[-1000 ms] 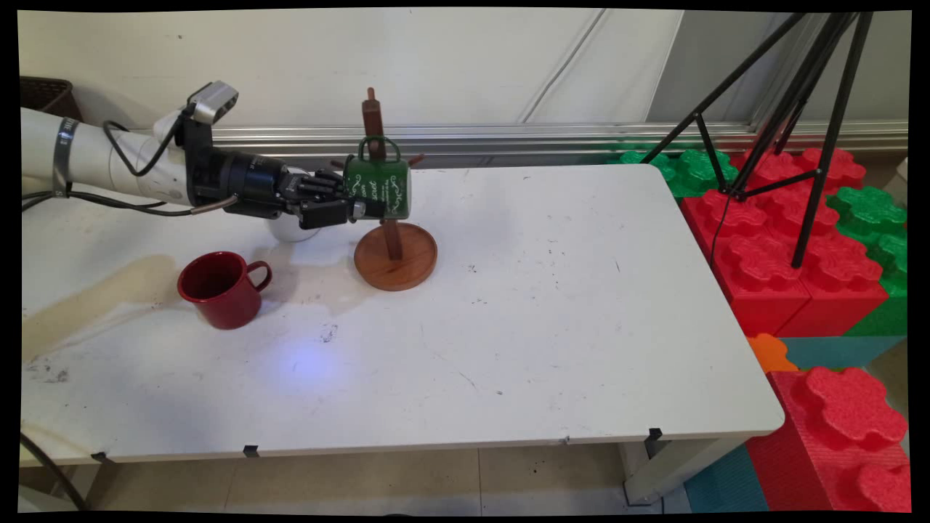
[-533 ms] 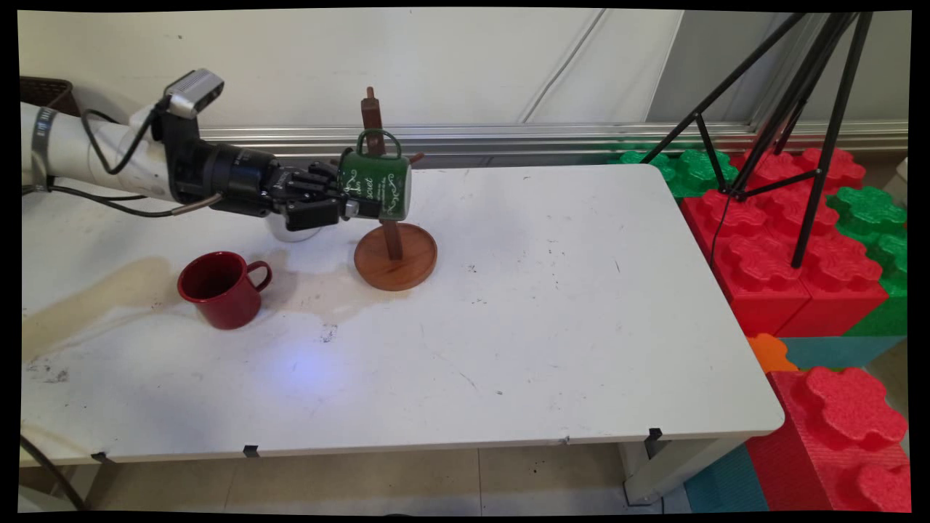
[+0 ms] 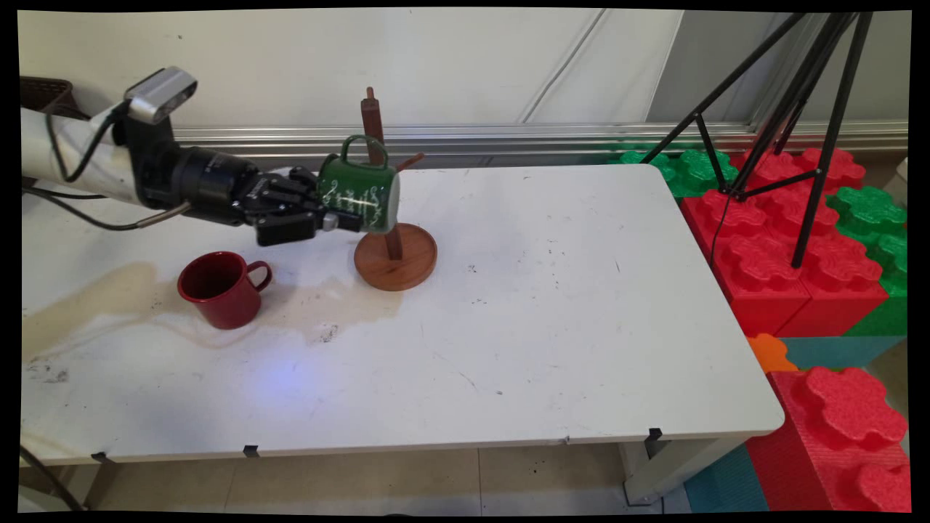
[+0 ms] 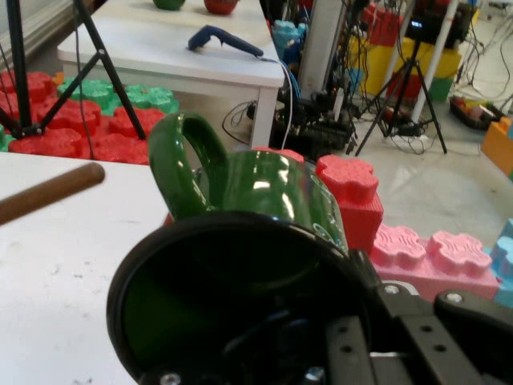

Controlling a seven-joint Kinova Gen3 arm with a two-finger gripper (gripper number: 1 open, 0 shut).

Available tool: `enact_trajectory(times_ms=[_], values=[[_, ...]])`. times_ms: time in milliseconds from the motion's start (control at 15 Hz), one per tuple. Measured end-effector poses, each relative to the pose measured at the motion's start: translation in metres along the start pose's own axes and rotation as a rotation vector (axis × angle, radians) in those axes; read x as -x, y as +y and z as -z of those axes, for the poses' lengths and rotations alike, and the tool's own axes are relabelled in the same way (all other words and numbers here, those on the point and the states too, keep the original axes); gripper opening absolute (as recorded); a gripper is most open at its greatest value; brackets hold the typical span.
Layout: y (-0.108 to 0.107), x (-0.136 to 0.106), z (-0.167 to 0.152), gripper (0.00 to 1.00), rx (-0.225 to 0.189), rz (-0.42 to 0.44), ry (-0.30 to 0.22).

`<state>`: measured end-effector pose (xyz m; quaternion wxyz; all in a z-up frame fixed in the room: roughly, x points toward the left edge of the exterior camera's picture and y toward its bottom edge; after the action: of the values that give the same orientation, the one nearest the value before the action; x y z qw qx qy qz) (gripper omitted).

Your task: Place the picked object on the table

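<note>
- gripping a green mug [image 3: 358, 195], the black hand [image 3: 320, 218] reaches in from the left of the main view, its fingers closed on the mug's rim.
- the green mug is off the tabletop [image 3: 552, 305], tipped on its side with its handle pointing up and its base toward the right; white lettering runs across its wall.
- in the hand view the green mug [image 4: 264, 200] fills the middle, its dark mouth facing the camera, its handle loop at the upper left, and the hand [image 4: 353, 345] clamped at the rim in the lower right.
- a wooden mug stand [image 3: 392, 247] sits just behind and to the right of the mug in the main view: a round base on the tabletop, an upright post, and short pegs; the mug overlaps the post, and whether they touch cannot be told.
- one peg [image 4: 50, 192] of the stand shows at the left edge of the hand view, clear of the handle.
- a red mug [image 3: 221, 289] stands upright on the tabletop, lower left of the hand and well apart from it, handle to the right.
- a brownish shadow [image 3: 109, 298] spreads on the tabletop around the red mug.
- a black tripod [image 3: 792, 109] stands on red and green foam blocks [image 3: 799, 247] at the right of the frame.
</note>
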<state>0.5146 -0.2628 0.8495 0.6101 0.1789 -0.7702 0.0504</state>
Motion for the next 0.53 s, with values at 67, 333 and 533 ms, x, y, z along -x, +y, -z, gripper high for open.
enact_trajectory(times_ms=[67, 333, 533], values=[[0.003, 0.0, 0.005, 0.0, 0.002, -0.01, -0.011], [0.009, -0.001, 0.029, 0.0, -0.004, -0.051, -0.062], [0.009, -0.002, 0.046, 0.0, -0.014, -0.077, -0.098]])
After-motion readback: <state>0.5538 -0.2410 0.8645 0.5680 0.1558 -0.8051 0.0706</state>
